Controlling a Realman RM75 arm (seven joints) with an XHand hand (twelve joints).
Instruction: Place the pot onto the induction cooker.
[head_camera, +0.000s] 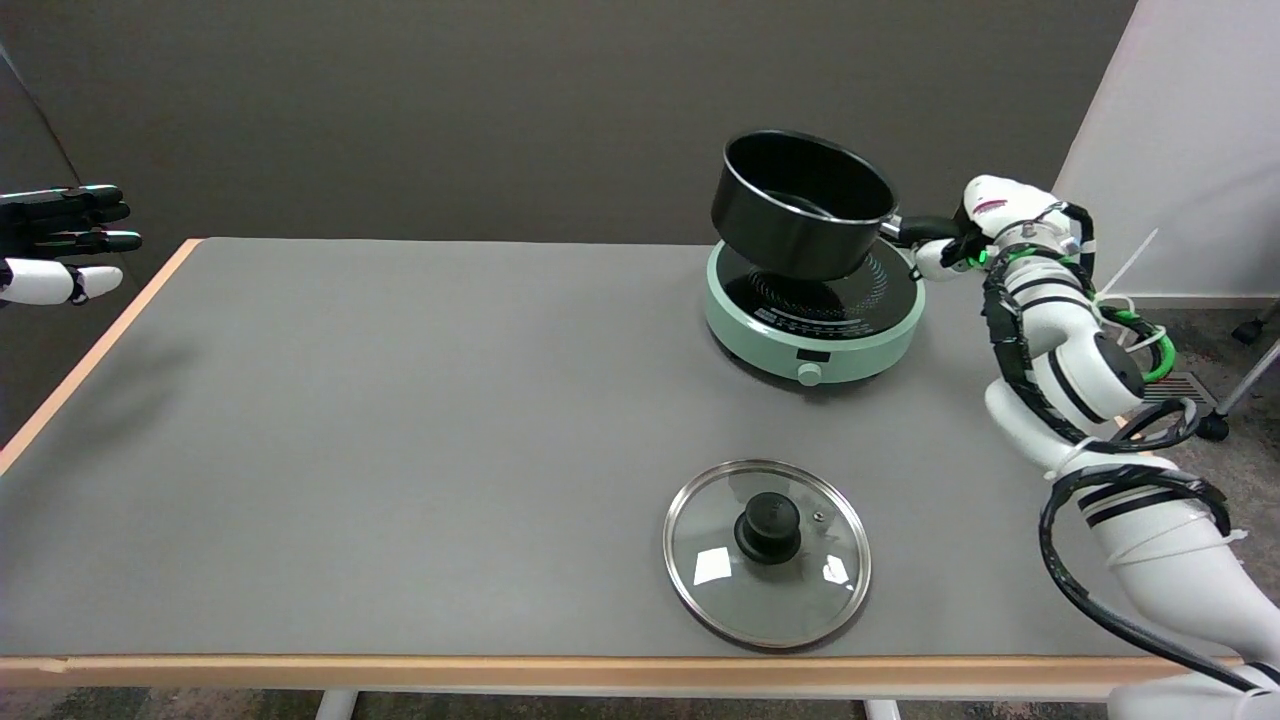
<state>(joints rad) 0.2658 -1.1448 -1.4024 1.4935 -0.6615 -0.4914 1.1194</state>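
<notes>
A black pot (800, 205) hangs tilted above the mint-green induction cooker (812, 305), its bottom close over the cooker's dark round top; whether it touches I cannot tell. My right hand (975, 235) grips the pot's black handle (915, 230) from the right side. The pot is empty inside.
A glass lid (768, 550) with a black knob lies flat on the grey table (350, 430) near the front edge. The idle left hand (60, 245) hangs in the air at the upper left. The right arm's cables (1110, 470) loop at the table's right edge.
</notes>
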